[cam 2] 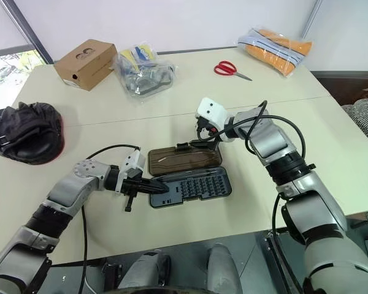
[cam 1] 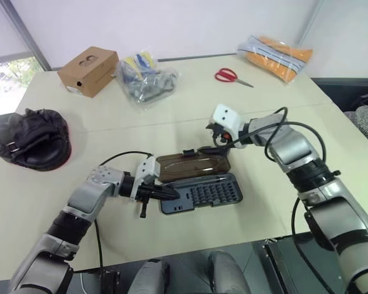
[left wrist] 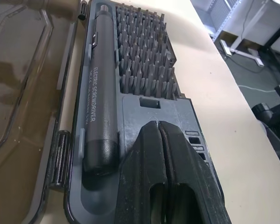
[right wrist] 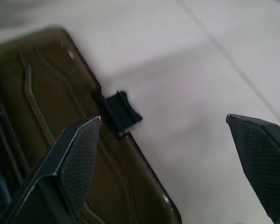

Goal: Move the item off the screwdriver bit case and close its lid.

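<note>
The screwdriver bit case [cam 1: 214,191] lies open mid-table, its grey tray holding rows of bits and an electric screwdriver [left wrist: 100,88]. Its smoky brown lid [cam 1: 193,165] lies flat on the table behind the tray, with the black latch [right wrist: 123,111] on its far edge. The item, a black padded mitt [cam 1: 30,139] with a red rim, rests on the table at the far left, apart from the case. My left gripper [cam 1: 165,194] is shut with its tips on the tray's left end. My right gripper [cam 1: 216,139] hangs open just over the lid's far edge, by the latch.
A brown cardboard box [cam 1: 89,70] and a clear bag of small parts [cam 1: 146,78] sit at the back left. Red scissors [cam 1: 230,76] and an orange-and-white pack [cam 1: 276,55] lie at the back right. The table's front edge runs close below the case.
</note>
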`<action>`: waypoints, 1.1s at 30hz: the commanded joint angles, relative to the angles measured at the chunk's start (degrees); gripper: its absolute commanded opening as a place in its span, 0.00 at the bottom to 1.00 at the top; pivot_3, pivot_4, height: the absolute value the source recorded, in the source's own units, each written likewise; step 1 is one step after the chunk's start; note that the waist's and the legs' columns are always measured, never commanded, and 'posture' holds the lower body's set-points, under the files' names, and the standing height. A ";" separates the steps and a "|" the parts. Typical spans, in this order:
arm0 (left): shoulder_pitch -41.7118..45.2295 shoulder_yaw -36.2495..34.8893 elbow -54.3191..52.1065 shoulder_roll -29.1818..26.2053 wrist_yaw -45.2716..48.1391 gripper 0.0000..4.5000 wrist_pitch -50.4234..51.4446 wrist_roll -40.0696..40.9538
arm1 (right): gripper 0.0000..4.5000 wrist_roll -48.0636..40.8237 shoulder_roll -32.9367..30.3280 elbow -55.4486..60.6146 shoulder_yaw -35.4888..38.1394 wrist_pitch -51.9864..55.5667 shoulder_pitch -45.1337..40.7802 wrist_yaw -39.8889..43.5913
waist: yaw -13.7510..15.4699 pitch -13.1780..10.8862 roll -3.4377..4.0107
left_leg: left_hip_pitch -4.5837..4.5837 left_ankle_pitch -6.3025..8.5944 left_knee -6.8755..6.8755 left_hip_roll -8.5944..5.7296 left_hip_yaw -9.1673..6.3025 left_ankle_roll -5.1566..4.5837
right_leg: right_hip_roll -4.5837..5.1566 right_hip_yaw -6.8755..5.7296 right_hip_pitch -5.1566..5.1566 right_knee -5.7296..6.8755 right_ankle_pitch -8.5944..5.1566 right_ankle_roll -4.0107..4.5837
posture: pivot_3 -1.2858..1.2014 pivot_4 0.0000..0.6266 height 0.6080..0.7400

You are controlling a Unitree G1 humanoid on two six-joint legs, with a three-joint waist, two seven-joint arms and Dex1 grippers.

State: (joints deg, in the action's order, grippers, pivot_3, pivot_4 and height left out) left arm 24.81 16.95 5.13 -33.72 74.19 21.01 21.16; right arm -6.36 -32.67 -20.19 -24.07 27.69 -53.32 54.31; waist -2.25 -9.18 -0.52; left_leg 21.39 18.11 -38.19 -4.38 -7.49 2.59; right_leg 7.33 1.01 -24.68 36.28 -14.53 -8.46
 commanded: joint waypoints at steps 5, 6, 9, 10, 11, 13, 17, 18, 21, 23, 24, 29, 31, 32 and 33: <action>-1.24 -0.95 -0.41 -0.56 -2.64 0.01 2.19 -1.63 | 1.00 5.82 3.93 -15.19 0.76 -12.54 -4.40 3.64 | -0.20 0.00 0.00 | 0.00 0.00 0.00 0.00 -0.03 0.01 | 0.00 -0.01 -0.01 0.01 0.00 0.00 | 0.52 0.24 1.00; -1.27 -1.11 -0.54 -0.60 -2.80 0.01 2.28 -1.62 | 1.00 6.34 4.57 -17.01 1.09 -13.67 -4.79 3.61 | -0.27 0.00 0.00 | 0.00 -0.01 0.00 0.00 -0.03 0.01 | 0.00 -0.01 -0.01 0.01 0.00 0.00 | 0.52 0.24 1.00; -1.30 -1.45 -1.10 -0.65 -3.29 0.01 2.70 -1.43 | 1.00 7.97 6.05 -22.56 1.90 -16.45 -5.99 2.73 | -0.32 0.00 0.01 | 0.00 -0.01 0.00 0.01 -0.05 0.02 | 0.00 -0.01 -0.02 0.02 0.00 0.00 | 0.52 0.24 1.00; -1.35 -1.51 -1.32 -0.70 -3.39 0.01 2.83 -1.37 | 1.00 8.42 6.36 -24.12 2.11 -17.34 -6.33 2.59 | -0.30 0.00 0.01 | 0.00 -0.01 0.01 0.01 -0.05 0.02 | 0.00 -0.01 -0.03 0.02 0.00 0.00 | 0.52 0.24 1.00; -1.42 -1.54 -1.46 -0.79 -3.43 0.01 2.86 -1.40 | 1.00 8.86 6.69 -25.64 2.33 -18.19 -6.68 2.48 | -0.28 0.00 0.01 | 0.00 -0.01 0.00 0.01 -0.06 0.02 | 0.00 -0.02 -0.03 0.03 0.00 0.00 | 0.52 0.24 1.00; -1.61 -1.59 -1.68 -0.95 -3.47 0.01 2.81 -1.52 | 1.00 9.42 7.18 -27.46 2.73 -19.26 -7.11 2.52 | -0.28 0.00 0.01 | 0.00 -0.01 0.00 0.00 -0.06 0.03 | 0.00 -0.01 -0.02 0.02 0.00 0.00 | 0.52 0.24 1.00; -1.69 -1.70 -1.78 -1.14 -3.65 0.00 2.64 -1.66 | 0.88 10.48 7.78 -29.26 3.15 -20.42 -7.29 3.53 | -0.32 0.01 0.02 | -0.01 -0.01 0.00 0.00 -0.07 0.03 | 0.00 -0.02 -0.02 0.02 0.00 0.00 | 0.52 0.24 1.00; -1.68 -1.75 -1.83 -1.16 -3.71 0.00 2.63 -1.63 | 0.81 10.80 7.87 -29.54 3.10 -20.59 -7.22 3.85 | -0.34 0.01 0.02 | -0.01 -0.02 0.00 0.01 -0.07 0.03 | 0.00 -0.02 -0.02 0.02 0.00 0.00 | 0.52 0.24 1.00; -1.58 -1.91 -1.89 -1.19 -3.94 0.00 2.64 -1.50 | 0.49 11.74 7.96 -29.80 2.79 -21.15 -6.75 5.12 | -0.37 0.01 0.02 | -0.02 -0.03 -0.02 0.01 -0.06 0.05 | -0.01 -0.01 -0.01 0.03 0.00 0.00 | 0.52 0.24 1.00; -1.46 -2.09 -1.94 -1.19 -4.07 0.00 2.60 -1.49 | 0.27 12.15 8.05 -29.68 2.69 -21.07 -6.40 6.04 | -0.37 0.01 0.03 | -0.02 -0.04 -0.05 0.01 -0.06 0.08 | -0.01 -0.01 0.00 0.06 0.00 0.01 | 0.52 0.24 1.00; -1.37 -2.25 -2.06 -1.17 -4.12 0.00 2.72 -1.48 | 0.16 12.49 8.04 -29.54 2.42 -21.18 -6.13 6.54 | -0.37 0.02 0.02 | -0.03 -0.06 -0.05 0.01 -0.06 0.10 | -0.01 -0.01 0.00 0.08 0.00 0.01 | 0.52 0.24 1.00; -0.93 -2.77 -2.05 -0.75 -4.45 0.00 2.78 -1.52 | 0.16 14.32 8.17 -29.32 1.75 -21.63 -5.01 8.57 | -0.35 0.05 0.05 | -0.09 -0.06 -0.05 0.01 -0.08 0.10 | -0.03 0.00 0.06 0.09 0.01 0.01 | 0.52 0.24 1.00; -0.58 -2.91 -1.64 -0.41 -4.77 0.00 2.55 -1.61 | 0.16 15.10 8.22 -29.62 1.34 -22.10 -4.85 8.87 | -0.33 0.05 0.05 | -0.09 -0.06 -0.04 0.01 -0.09 0.11 | -0.03 0.00 0.06 0.08 0.01 0.01 | 0.52 0.24 1.00; -0.51 -2.94 -1.56 -0.32 -4.87 0.00 2.50 -1.62 | 0.16 15.31 8.23 -29.65 1.27 -22.25 -4.79 9.02 | -0.32 0.05 0.05 | -0.09 -0.06 -0.04 0.01 -0.09 0.10 | -0.03 -0.01 0.06 0.08 0.01 0.01 | 0.52 0.24 1.00; -0.38 -3.03 -1.41 -0.21 -5.01 0.00 2.49 -1.60 | 0.16 15.55 8.25 -29.60 1.08 -22.50 -4.72 9.47 | -0.31 0.05 0.05 | -0.09 -0.06 -0.04 0.01 -0.09 0.10 | -0.03 -0.01 0.06 0.08 0.01 0.01 | 0.52 0.24 1.00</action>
State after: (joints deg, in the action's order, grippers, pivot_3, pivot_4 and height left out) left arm 24.26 14.57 3.44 -33.93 69.75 23.37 20.34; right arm 7.38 -24.32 -49.17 -21.94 5.00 -59.35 63.15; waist -2.56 -9.13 -0.46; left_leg 21.30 18.06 -38.24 -4.38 -7.59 2.70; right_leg 7.30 1.01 -24.61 36.36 -14.53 -8.45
